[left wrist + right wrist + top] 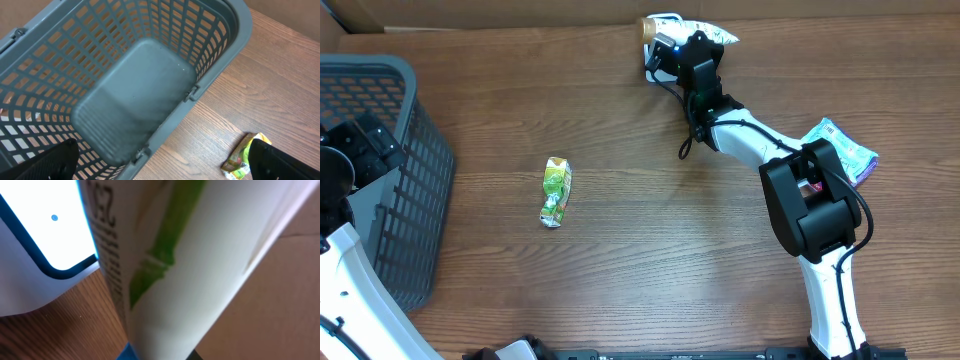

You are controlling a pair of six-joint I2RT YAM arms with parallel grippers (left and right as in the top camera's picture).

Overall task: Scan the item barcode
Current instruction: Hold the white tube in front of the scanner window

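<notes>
My right gripper point(672, 48) is at the table's far edge, shut on a white item with green print point(708, 33). In the right wrist view that item point(200, 255) fills the middle, with black printed text along its left side. Just left of it is a bright white device with a dark rounded rim point(40, 235). Whether a barcode faces the device cannot be made out. My left gripper point(162, 167) hangs open above the grey basket point(220, 30), with nothing between its fingers.
A crumpled green packet point(556, 192) lies mid-table, and it also shows in the left wrist view point(240, 157) beside the basket. A blue and purple packet point(845, 150) lies at the right behind my right arm. The grey basket point(420, 150) stands at the left edge.
</notes>
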